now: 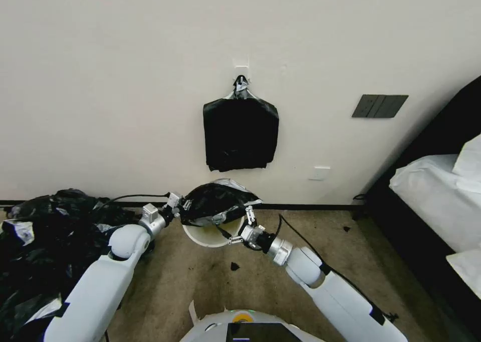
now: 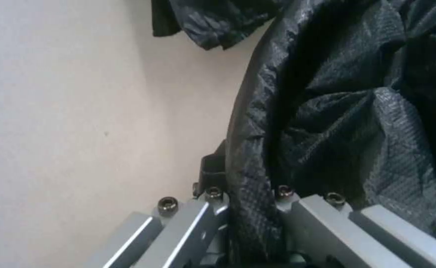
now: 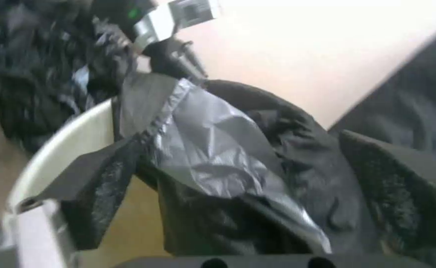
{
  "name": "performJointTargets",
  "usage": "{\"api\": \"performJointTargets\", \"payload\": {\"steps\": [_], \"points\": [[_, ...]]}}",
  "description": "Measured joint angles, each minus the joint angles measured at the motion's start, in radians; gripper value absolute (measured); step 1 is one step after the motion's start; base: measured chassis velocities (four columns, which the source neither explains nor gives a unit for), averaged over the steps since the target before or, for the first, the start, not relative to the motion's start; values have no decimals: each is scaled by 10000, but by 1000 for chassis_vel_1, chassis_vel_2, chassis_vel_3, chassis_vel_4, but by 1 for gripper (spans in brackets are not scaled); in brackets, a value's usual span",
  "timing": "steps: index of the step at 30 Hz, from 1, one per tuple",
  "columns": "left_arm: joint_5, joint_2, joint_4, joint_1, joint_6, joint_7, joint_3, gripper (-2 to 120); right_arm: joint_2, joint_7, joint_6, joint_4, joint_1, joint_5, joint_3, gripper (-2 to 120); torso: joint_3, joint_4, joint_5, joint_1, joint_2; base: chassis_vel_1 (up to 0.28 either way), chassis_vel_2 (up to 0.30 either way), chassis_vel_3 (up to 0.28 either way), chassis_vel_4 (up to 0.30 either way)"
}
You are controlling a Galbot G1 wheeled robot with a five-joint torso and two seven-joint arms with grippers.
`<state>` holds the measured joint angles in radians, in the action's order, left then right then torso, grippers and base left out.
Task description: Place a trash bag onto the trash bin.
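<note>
- Head view had the trash bag [image 1: 216,205] draped over the mouth of the trash bin [image 1: 208,236], bunched, most of the rim toward the robot bare.
- Left gripper [image 1: 181,205] clamped the film at the bin's left rim; left wrist view showed plastic pinched between its fingers [image 2: 213,212].
- Right gripper [image 1: 242,228] sat at the right rim, pads [image 3: 99,193] spread wide, film between them unclamped.
- Judgement: roughly halfway; the opening had yet to be stretched round the rim.
</note>
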<state>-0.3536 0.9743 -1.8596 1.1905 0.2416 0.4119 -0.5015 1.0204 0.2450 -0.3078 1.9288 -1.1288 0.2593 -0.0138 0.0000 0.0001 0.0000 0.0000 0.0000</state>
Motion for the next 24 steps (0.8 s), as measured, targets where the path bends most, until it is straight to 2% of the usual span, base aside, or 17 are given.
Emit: {"api": "performJointTargets", "payload": {"steps": [2,5,7,8,10,13,16,18,20,22,23,24], "points": [[2,16,-34,25,45,-18,6,1,69,237,-120,-65,21,272,56,91,0,0,0,0,0,0,0,0,0],[2,36,-112,64,138,-30,15,1,224,685,-405,-227,89,650,95,76,0,0,0,0,0,0,0,0,0],[-2,39,-132,67,155,-28,16,1,248,723,-442,-258,112,671,89,72,0,0,0,0,0,0,0,0,0],[-7,48,-159,72,186,-23,16,1,272,789,-512,-304,159,686,79,65,0,-1,0,0,0,0,0,0,0],[-7,56,-174,77,202,-17,17,1,283,857,-577,-342,197,687,80,62,0,-1,0,0,0,0,0,0,0],[-11,98,-218,96,255,-3,18,1,285,1146,-733,-428,282,668,125,46,0,0,0,0,0,0,0,0,0],[-12,110,-230,98,271,-2,18,1,277,1205,-763,-444,292,657,146,41,0,-1,0,0,0,0,0,0,0],[-15,119,-252,91,310,2,20,1,244,1278,-860,-484,311,620,187,30,0,0,0,0,0,0,0,0,0],[-17,122,-254,82,323,2,20,1,233,1304,-899,-492,311,596,204,26,0,-1,0,0,0,0,0,0,0],[-69,134,-254,46,376,-2,22,1,174,1556,-1075,-508,275,353,260,15,0,-1,0,0,0,0,0,0,0],[-69,134,-254,46,376,-2,22,1,174,1556,-1075,-508,275,353,260,15,0,-1,0,0,0,0,0,0,0],[-141,142,-254,35,406,-6,23,1,123,1704,-1139,-508,239,122,261,10,0,-1,0,0,0,0,0,0,0]]}}
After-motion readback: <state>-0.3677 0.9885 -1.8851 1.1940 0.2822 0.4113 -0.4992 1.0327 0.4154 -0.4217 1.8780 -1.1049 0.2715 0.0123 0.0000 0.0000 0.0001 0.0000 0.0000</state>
